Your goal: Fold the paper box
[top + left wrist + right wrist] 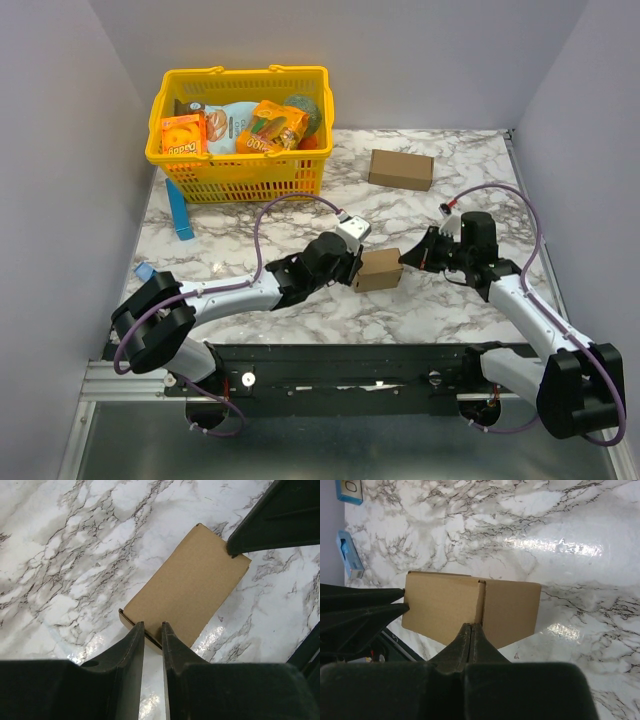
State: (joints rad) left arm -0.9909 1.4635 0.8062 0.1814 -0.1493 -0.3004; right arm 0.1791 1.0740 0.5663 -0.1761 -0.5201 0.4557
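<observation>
Starting at my left gripper (152,626): jaws nearly together, nipping the near edge of the box (187,587). Over to my right gripper (471,626): jaws pressed tight, nothing between them, tips against the box's side by its seam. So I'm on it from 9 and 3 o'clock, and the box lies flat on the marble table (430,310), about mid-table. Out at 1 o'clock from it sits a longer carton (400,169); at 11 o'clock, a yellow basket (240,72) of snacks.
</observation>
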